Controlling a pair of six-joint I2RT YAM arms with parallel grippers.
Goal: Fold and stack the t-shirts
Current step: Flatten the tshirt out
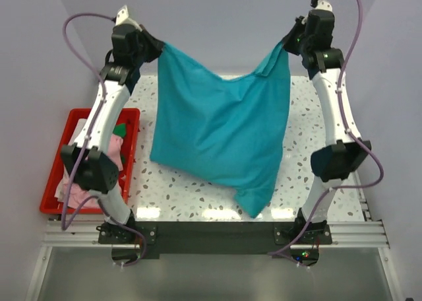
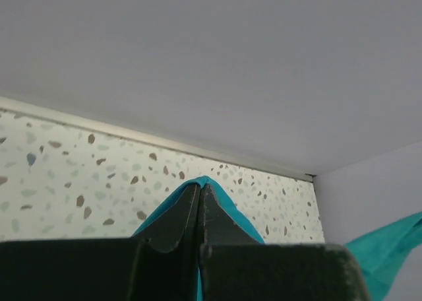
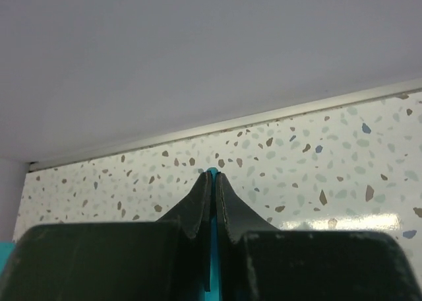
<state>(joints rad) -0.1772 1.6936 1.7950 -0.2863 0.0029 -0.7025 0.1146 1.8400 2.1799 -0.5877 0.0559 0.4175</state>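
Progress: early. No folded shirt and no stack in view.

Red bin, at the left edge of the worktop, holds a jumble: pink shirt, a white piece and a dark green piece, all unfolded.

Right of the bin, held high: teal shirt, the only one out.
- Left fingers, up and back-right of the bin, are pressed together on one top corner. Teal cloth shows round the tips.
- Right fingers, well right of the bin at like height, pinch the other corner. A thin teal strip sits between them.

Judgement: the shirt is up for spreading. Laying flat, folding and stacking are all left to do, then the bin's pieces.

Orientation:
- The top edge runs left to right between the two grips and sags in the middle.
- The body hangs down toward the worktop, so the long axis looks up-down.
- The lowest corner points to the near edge, well right of the bin. Whether it touches the worktop, cannot tell.
- No collar or sleeves show; which end is up, cannot tell.
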